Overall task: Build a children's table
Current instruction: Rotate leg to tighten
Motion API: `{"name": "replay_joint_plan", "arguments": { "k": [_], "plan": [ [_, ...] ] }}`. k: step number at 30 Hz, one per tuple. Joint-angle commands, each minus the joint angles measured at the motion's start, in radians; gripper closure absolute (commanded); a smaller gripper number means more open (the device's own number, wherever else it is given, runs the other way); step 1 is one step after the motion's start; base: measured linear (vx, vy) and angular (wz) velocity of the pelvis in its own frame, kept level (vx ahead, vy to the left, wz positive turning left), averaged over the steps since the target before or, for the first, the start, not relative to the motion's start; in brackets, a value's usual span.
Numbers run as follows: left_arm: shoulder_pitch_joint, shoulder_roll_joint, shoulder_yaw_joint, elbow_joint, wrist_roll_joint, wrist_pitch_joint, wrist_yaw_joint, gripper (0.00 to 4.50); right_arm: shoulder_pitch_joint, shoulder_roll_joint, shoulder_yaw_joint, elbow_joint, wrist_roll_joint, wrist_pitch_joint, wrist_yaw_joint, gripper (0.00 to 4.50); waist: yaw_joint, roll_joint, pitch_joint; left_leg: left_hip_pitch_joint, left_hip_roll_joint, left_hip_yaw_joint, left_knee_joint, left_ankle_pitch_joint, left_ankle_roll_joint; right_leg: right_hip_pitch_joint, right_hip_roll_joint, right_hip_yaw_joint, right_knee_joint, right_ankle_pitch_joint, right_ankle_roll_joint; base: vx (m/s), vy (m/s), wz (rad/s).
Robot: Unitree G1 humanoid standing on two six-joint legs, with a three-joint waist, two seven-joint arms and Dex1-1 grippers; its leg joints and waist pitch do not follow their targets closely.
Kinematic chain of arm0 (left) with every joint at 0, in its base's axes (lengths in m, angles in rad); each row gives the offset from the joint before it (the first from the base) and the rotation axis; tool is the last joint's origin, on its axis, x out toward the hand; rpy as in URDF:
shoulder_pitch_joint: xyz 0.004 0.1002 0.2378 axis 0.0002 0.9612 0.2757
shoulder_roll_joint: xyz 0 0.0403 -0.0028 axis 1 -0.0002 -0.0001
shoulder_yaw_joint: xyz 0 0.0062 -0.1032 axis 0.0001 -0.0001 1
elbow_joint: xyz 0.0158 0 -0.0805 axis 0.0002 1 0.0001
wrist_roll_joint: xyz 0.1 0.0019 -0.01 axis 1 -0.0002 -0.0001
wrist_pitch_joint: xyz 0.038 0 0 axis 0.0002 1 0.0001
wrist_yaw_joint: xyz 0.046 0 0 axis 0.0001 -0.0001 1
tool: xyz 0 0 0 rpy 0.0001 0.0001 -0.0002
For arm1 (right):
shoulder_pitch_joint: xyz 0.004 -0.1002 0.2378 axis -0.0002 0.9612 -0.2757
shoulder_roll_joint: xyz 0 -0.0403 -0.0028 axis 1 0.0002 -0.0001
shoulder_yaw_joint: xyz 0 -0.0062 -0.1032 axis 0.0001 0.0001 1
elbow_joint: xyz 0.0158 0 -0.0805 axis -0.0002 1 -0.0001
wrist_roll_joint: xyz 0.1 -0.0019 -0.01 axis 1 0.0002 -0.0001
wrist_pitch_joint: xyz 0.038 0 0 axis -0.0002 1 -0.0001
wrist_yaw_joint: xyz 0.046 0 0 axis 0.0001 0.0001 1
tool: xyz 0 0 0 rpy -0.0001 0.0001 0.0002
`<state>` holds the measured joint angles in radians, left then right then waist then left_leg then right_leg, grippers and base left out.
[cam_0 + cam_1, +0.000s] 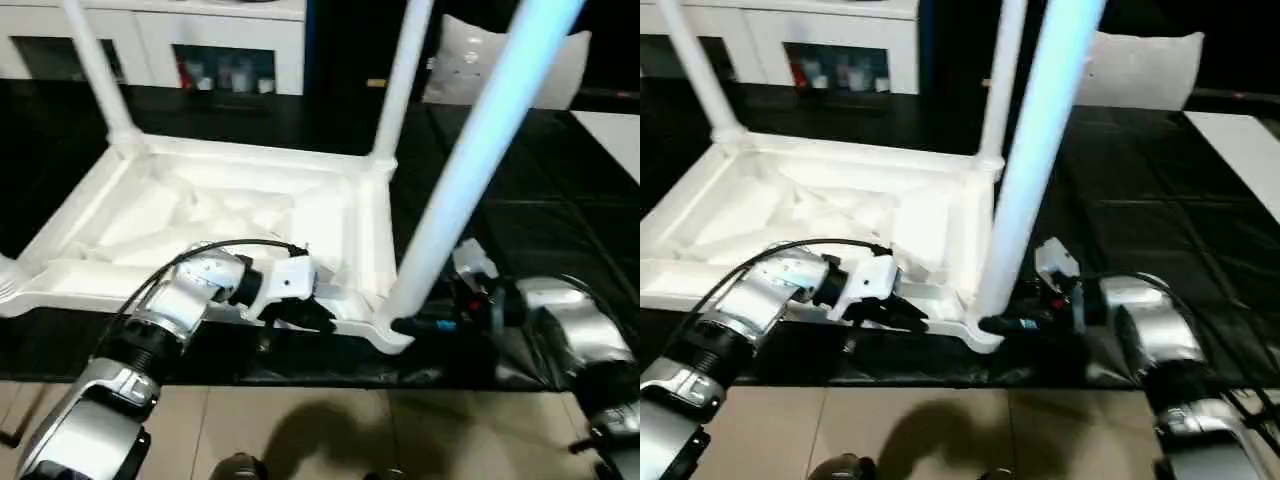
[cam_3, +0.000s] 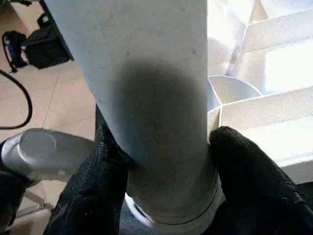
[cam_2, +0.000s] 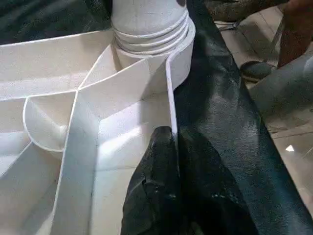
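Black-covered worktop (image 1: 560, 260) carries the children's table top (image 1: 150, 215) upside down, ribbed underside up, legs standing in corner sockets.
Left tool (image 3: 168, 161) is pinched shut on the top's near rim wall. Right tool (image 2: 164, 161) has its black fingers (image 2: 249, 176) against both sides of the near-right leg (image 1: 470, 160), just above its threaded collar at the socket.

Both arms reached forward, both grippers clamped.
Left gripper (image 3: 171, 161) pinched shut on the tabletop's (image 3: 122, 127) thin rim; right gripper (image 2: 164, 161) closed around the base of the near leg (image 2: 146, 73), one finger on each side.
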<state>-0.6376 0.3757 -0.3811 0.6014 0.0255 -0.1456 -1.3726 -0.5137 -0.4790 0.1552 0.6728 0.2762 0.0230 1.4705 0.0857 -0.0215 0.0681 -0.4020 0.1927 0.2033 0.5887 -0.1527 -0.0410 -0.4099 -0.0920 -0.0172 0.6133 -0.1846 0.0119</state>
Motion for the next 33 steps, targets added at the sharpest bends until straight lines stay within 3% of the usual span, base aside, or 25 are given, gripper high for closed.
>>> {"name": "replay_joint_plan", "arguments": {
  "k": [1, 5, 9, 10, 14, 17, 20, 22, 24, 25, 26, 29, 33],
  "plan": [
    [-0.004, -0.022, -0.038, -0.058, -0.023, -0.027, -0.075, 4.50, -0.020, -0.005, -0.004, 0.082, -0.052, -0.002, -0.057, 2.10, 0.000, -0.004, -0.069, 0.031, 0.039, -0.015, -0.071, -0.292, 0.032, 0.036, -0.043, 0.014, -0.070, -0.219, -0.263, 0.000, 0.000, 0.00],
    [-0.001, -0.023, -0.037, -0.061, -0.030, -0.017, -0.078, 4.50, -0.041, 0.007, -0.006, 0.136, -0.048, -0.016, -0.028, 2.23, -0.003, -0.003, -0.068, 0.034, 0.040, -0.015, -0.073, -0.321, 0.024, 0.034, -0.043, 0.015, -0.074, -0.250, -0.262, 0.000, 0.000, 0.00],
    [0.001, -0.035, -0.023, -0.059, -0.029, 0.011, -0.035, 4.50, -0.067, 0.014, -0.023, 0.251, -0.047, -0.083, -0.003, 2.29, -0.008, 0.001, -0.068, 0.036, 0.042, -0.015, -0.073, -0.342, 0.018, 0.031, -0.043, 0.016, -0.073, -0.256, -0.271, 0.000, 0.000, 0.00],
    [-0.007, -0.051, -0.008, -0.041, -0.010, 0.030, 0.030, 4.50, -0.068, 0.018, -0.047, 0.320, -0.042, -0.129, -0.024, 2.31, -0.007, 0.003, -0.068, 0.037, 0.042, -0.015, -0.073, -0.347, 0.018, 0.032, -0.042, 0.015, -0.074, -0.253, -0.275, 0.000, 0.000, 0.00],
    [-0.015, -0.074, 0.011, -0.026, -0.004, 0.052, 0.089, 4.50, -0.065, 0.024, -0.080, 0.388, -0.037, -0.178, -0.087, 2.36, -0.007, 0.000, -0.067, 0.039, 0.041, -0.016, -0.073, -0.365, 0.019, 0.031, -0.044, 0.015, -0.079, -0.282, -0.274, 0.000, 0.000, 0.00],
    [-0.015, -0.096, 0.029, -0.034, -0.003, 0.096, 0.147, 4.50, -0.069, 0.029, -0.086, 0.434, -0.048, -0.195, -0.143, 2.39, -0.008, -0.005, -0.064, 0.038, 0.041, -0.018, -0.076, -0.384, 0.017, 0.032, -0.044, 0.013, -0.083, -0.334, -0.259, 0.000, 0.000, 0.00],
    [-0.014, -0.130, 0.053, -0.042, -0.002, 0.158, 0.233, 4.50, -0.080, 0.048, -0.104, 0.514, -0.072, -0.218, -0.293, 2.41, -0.016, -0.006, -0.061, 0.042, 0.039, -0.024, -0.077, -0.432, -0.003, 0.027, -0.050, 0.013, -0.094, -0.446, -0.228, 0.000, 0.000, 0.00],
    [-0.010, -0.150, 0.062, -0.048, 0.003, 0.191, 0.281, 4.50, -0.072, 0.076, -0.124, 0.538, -0.076, -0.238, -0.385, 2.44, -0.033, -0.002, -0.057, 0.046, 0.035, -0.033, -0.079, -0.486, -0.023, 0.020, -0.050, 0.009, -0.103, -0.523, -0.200, 0.000, 0.000, 0.00],
    [-0.010, -0.162, 0.066, -0.050, 0.007, 0.209, 0.312, 4.50, -0.067, 0.095, -0.132, 0.534, -0.076, -0.234, -0.429, 2.44, -0.046, -0.005, -0.057, 0.043, 0.033, -0.037, -0.082, -0.510, -0.025, 0.020, -0.048, 0.006, -0.108, -0.556, -0.179, 0.000, 0.000, 0.00],
    [-0.011, -0.179, 0.074, -0.051, 0.009, 0.233, 0.349, 4.50, -0.068, 0.115, -0.137, 0.528, -0.077, -0.227, -0.487, 2.45, -0.052, -0.005, -0.056, 0.047, 0.032, -0.038, -0.081, -0.532, -0.025, 0.015, -0.047, 0.006, -0.113, -0.579, -0.169, 0.000, 0.000, 0.00],
    [-0.014, -0.199, 0.083, -0.053, 0.013, 0.264, 0.395, 4.50, -0.079, 0.141, -0.144, 0.535, -0.077, -0.210, -0.557, 2.45, -0.053, 0.000, -0.057, 0.048, 0.031, -0.040, -0.080, -0.539, -0.028, 0.015, -0.048, 0.005, -0.112, -0.585, -0.166, 0.000, 0.000, 0.00],
    [-0.026, -0.236, 0.098, -0.046, 0.021, 0.310, 0.473, 4.50, -0.108, 0.178, -0.157, 0.570, -0.073, -0.199, -0.686, 2.45, -0.070, 0.004, -0.056, 0.044, 0.029, -0.050, -0.084, -0.582, -0.039, 0.017, -0.048, -0.011, -0.123, -0.639, -0.137, 0.000, 0.000, 0.00],
    [-0.058, -0.311, 0.134, -0.011, 0.035, 0.360, 0.627, 4.50, -0.132, 0.225, -0.201, 0.586, -0.052, -0.183, -0.855, 2.46, -0.089, 0.017, -0.053, 0.050, 0.031, -0.063, -0.094, -0.678, -0.054, 0.020, -0.044, -0.040, -0.135, -0.600, -0.130, 0.000, 0.000, 0.00]
  ]
}}
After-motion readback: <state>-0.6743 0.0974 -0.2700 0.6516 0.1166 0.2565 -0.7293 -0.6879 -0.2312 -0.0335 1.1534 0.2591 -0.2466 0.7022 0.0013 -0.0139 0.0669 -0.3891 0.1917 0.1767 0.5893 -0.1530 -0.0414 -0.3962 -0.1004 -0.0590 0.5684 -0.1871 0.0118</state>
